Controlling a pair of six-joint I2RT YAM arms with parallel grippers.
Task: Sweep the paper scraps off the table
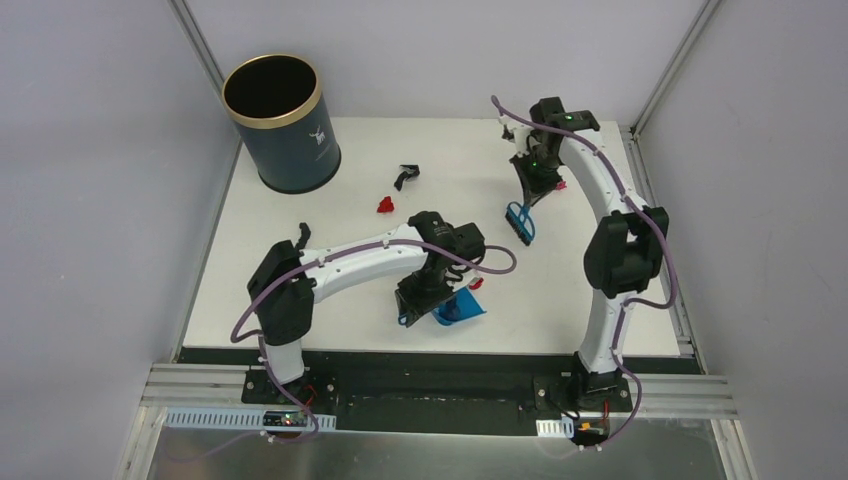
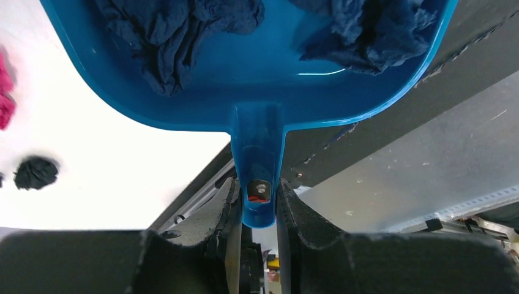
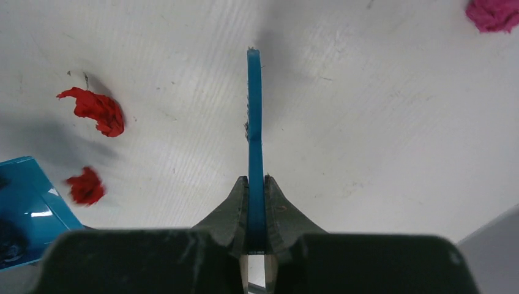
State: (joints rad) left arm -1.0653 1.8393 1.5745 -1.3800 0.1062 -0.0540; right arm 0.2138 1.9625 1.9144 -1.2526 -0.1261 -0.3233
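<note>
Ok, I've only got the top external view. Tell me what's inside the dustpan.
Observer: The left wrist view shows two clumps of dark blue scraps lying in the dustpan.
Operator: Check the left grip.
Observer: The left pincer is clamped on the dustpan's handle, one finger on each side.
Operator: Now the brush.
Observer: In the right wrist view the right pincer is shut on the brush, which is seen edge-on.

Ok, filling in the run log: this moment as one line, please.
left gripper: shut on dustpan | right gripper: shut on brush | dustpan: dark blue scraps inside | table: red scraps, pink scrap, black scrap
</note>
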